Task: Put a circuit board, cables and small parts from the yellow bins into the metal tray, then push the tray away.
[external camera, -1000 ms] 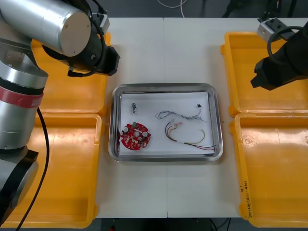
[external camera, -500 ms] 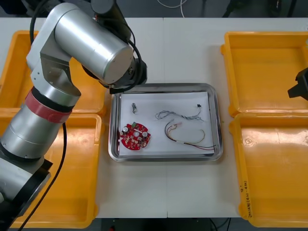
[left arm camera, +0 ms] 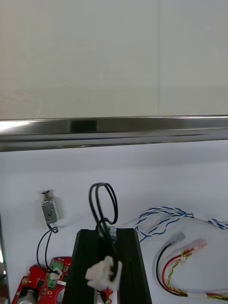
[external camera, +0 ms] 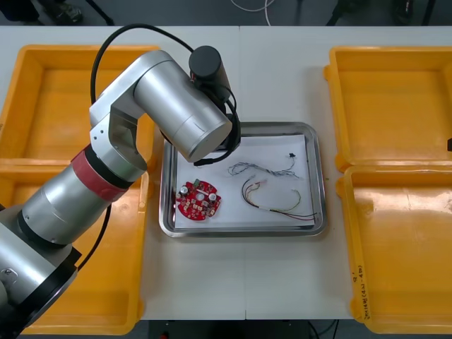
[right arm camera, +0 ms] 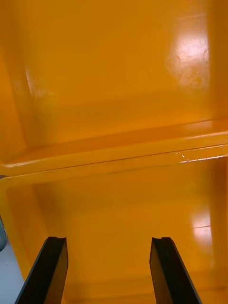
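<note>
The left gripper (left arm camera: 105,233) hung over the metal tray (left arm camera: 114,127), its fingers clamped on a small metal part with black wires (left arm camera: 101,202). The round red circuit board (external camera: 199,199) lay at the tray's seven o'clock. The right gripper (right arm camera: 108,247), fingers apart, hovered over yellow bins (right arm camera: 118,95).

No legible text; faint writing on rim of near right yellow bin (external camera: 358,286), too small to read

A light table (external camera: 282,78) carries a metal tray (external camera: 321,176) at the centre of the frame. Down the left side lie two yellow bins, an upper bin (external camera: 49,106) and a lower bin (external camera: 106,282), edge to edge. Down the right side lie two more, upper (external camera: 388,106) and lower (external camera: 402,254), likewise touching.
</note>
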Robot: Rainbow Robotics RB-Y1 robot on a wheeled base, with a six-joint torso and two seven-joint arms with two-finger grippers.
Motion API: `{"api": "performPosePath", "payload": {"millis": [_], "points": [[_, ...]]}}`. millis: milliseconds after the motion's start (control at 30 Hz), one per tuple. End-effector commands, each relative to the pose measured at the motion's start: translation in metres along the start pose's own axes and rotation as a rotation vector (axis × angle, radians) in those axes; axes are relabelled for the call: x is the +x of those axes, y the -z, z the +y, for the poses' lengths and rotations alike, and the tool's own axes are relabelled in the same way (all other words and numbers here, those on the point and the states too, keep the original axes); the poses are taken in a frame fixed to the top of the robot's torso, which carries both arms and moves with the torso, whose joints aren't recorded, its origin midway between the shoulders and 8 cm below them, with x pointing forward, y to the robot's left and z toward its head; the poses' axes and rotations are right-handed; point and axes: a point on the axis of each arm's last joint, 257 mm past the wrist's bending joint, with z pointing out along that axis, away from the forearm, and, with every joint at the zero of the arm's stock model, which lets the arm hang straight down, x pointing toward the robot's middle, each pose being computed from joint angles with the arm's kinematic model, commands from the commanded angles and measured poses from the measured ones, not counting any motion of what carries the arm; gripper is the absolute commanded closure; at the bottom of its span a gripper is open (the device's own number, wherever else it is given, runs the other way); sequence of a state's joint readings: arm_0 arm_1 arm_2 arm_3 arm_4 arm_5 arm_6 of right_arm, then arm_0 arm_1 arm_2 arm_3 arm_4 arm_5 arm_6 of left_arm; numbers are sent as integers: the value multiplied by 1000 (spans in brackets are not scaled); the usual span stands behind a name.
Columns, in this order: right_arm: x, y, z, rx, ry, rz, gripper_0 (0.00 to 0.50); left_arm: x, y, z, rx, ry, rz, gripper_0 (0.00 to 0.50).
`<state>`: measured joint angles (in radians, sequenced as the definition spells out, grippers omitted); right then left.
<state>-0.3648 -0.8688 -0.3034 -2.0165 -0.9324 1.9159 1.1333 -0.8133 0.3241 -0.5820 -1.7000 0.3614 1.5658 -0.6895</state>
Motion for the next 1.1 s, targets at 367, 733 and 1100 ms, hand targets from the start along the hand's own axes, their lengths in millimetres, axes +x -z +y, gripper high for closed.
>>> {"api": "performPosePath", "payload": {"millis": [367, 733, 1100], "points": [[18, -2, -51, 63, -76, 52, 0, 32, -33, -13, 22, 38, 33, 494], [15, -10, -52, 46, -55, 49, 0, 30, -34, -9, 13, 39, 28, 0], [14, -13, -49, 41, -5, 49, 0, 27, -34, -3, 1, 36, 21, 0]]}}
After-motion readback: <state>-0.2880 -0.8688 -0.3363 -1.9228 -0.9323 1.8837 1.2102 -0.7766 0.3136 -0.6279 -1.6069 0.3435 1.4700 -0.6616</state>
